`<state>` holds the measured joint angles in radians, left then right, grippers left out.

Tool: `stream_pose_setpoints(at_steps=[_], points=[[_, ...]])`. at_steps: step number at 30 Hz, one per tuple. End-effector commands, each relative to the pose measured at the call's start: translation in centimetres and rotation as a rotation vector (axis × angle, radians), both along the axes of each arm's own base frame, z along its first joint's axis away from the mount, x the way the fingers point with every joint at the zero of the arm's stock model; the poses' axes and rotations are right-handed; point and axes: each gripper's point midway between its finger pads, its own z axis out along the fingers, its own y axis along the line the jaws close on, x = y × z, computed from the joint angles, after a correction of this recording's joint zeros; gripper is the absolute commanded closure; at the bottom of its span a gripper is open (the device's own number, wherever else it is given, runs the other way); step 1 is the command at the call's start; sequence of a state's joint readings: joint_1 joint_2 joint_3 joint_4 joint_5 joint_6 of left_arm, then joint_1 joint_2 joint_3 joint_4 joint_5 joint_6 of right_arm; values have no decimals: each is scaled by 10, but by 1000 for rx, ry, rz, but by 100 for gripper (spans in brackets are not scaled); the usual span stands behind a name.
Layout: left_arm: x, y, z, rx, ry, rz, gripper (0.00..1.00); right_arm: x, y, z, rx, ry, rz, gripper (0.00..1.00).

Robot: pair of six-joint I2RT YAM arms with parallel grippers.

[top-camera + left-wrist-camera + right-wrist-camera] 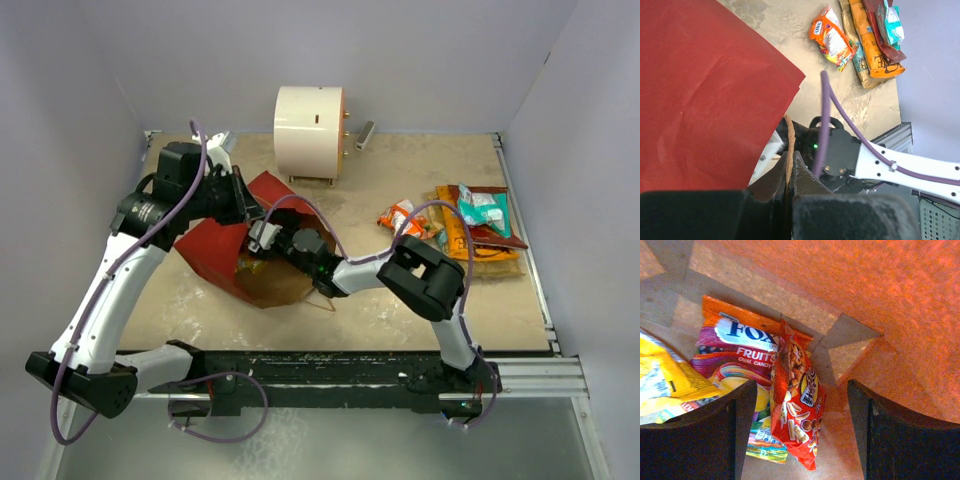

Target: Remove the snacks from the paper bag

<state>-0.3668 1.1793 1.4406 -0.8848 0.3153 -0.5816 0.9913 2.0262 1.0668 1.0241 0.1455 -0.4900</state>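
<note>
Both claws at the paper bag (213, 250).
The left claw (789, 167) pinches the twine handle (788, 132); the right claw (800, 387), spread wide inside the bag on the table (400, 300), straddles a red snack packet (797, 417).

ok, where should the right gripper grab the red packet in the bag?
Across its narrow middle, in through the paper bag mouth: the red packet lies lengthwise inside the open right gripper, ridged over the Fox candy packet, so closing should catch it alone.
</note>
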Motion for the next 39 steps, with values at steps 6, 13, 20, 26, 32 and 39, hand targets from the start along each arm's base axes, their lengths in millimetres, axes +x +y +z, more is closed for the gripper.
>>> stream_pose_setpoints(at_steps=[6, 13, 20, 26, 32, 39], points=[[-2, 3, 21, 37, -55, -44, 100, 27, 19, 9, 41, -135, -59, 33], [-1, 11, 23, 106, -60, -46, 100, 35, 25, 4, 51, -142, -82, 57], [2, 15, 25, 128, -75, -34, 100, 33, 27, 12, 67, -106, -71, 93], [11, 17, 30, 123, -103, 1, 100, -5, 15, 26, 146, 89, 21, 100], [16, 15, 32, 83, -124, 36, 100, -81, -13, 23, 162, 295, 238, 100], [19, 16, 33, 71, -156, 58, 100, -148, -57, 38, 136, 526, 349, 100]])
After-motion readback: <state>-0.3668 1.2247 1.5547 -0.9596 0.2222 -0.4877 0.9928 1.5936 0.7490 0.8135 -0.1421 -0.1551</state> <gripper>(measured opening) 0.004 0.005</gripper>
